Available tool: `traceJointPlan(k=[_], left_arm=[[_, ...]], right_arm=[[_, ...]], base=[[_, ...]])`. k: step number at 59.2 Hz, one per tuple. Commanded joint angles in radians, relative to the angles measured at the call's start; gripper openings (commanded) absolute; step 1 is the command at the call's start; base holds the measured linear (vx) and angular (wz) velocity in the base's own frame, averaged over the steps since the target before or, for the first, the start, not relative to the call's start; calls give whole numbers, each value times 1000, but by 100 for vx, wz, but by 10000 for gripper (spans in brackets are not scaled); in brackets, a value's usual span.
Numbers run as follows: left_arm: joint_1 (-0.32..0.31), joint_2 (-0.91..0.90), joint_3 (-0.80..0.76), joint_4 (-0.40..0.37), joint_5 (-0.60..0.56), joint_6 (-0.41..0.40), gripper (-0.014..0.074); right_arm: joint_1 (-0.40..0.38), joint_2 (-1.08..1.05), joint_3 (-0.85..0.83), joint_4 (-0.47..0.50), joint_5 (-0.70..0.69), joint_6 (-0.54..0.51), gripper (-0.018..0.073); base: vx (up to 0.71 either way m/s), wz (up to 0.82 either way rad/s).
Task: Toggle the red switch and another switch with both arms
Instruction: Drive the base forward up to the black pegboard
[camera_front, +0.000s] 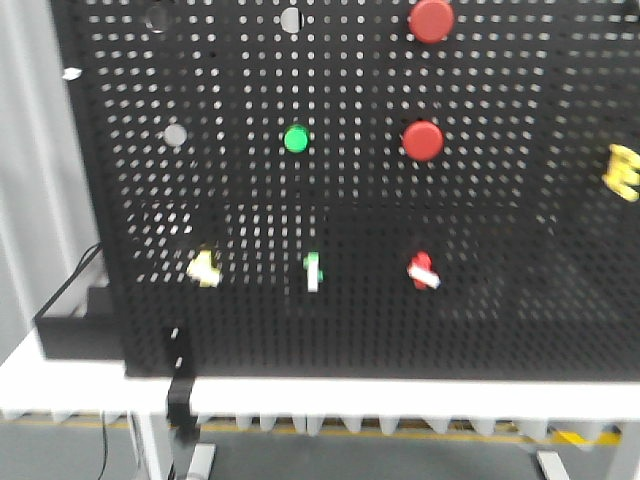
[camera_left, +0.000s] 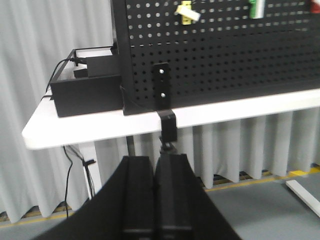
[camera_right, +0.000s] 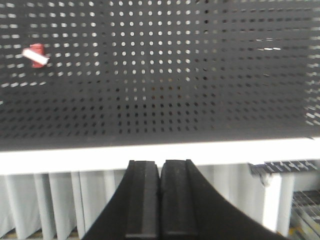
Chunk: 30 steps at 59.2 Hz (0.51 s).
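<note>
The red switch (camera_front: 422, 270) sits low on the black pegboard (camera_front: 520, 180), to the right of the green-and-white toggle (camera_front: 313, 270). The pale yellow switch (camera_front: 204, 267) is to its left. The left gripper (camera_left: 155, 165) and right gripper (camera_right: 160, 167) each have their fingers pressed together, seemingly apart from the board.

The red switch (camera_front: 423, 270), its white lever tilted down-right, sits lower right of centre. The yellow switch (camera_front: 204, 267) sits lower left, same row.

black pegboard (camera_front: 350, 200) on white table (camera_front: 400, 398), green round button (camera_front: 296, 138), perhaps a yellow clip (camera_front: 623, 172)
</note>
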Motion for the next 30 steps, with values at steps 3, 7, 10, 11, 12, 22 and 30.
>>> traceJointPlan(k=[3, 7, 10, 11, 12, 22, 30], left_arm=[[5, 18, 17, -3, -85, -9, 3], [5, 18, 17, -3, -85, -9, 3], [5, 18, 17, -3, -85, -9, 3], [5, 18, 17, -3, -85, -9, 3], [5, 18, 17, -3, -85, -9, 3], [5, 18, 17, -3, -85, -9, 3], [5, 18, 17, -3, -85, -9, 3]], right_arm=[[-7, -10, 5, -8, -87, -3, -6], [-7, -10, 5, -8, -87, -3, -6], [-7, -10, 5, -8, -87, -3, -6], [-7, -10, 5, -8, -87, -3, -6], [-7, -10, 5, -8, -87, -3, -6], [-7, -10, 5, -8, -87, -3, -6], [-7, -10, 5, -8, -87, -3, -6]], base=[[40, 1], [40, 2], [39, 2], [39, 3], [39, 3], [36, 3], [28, 1]])
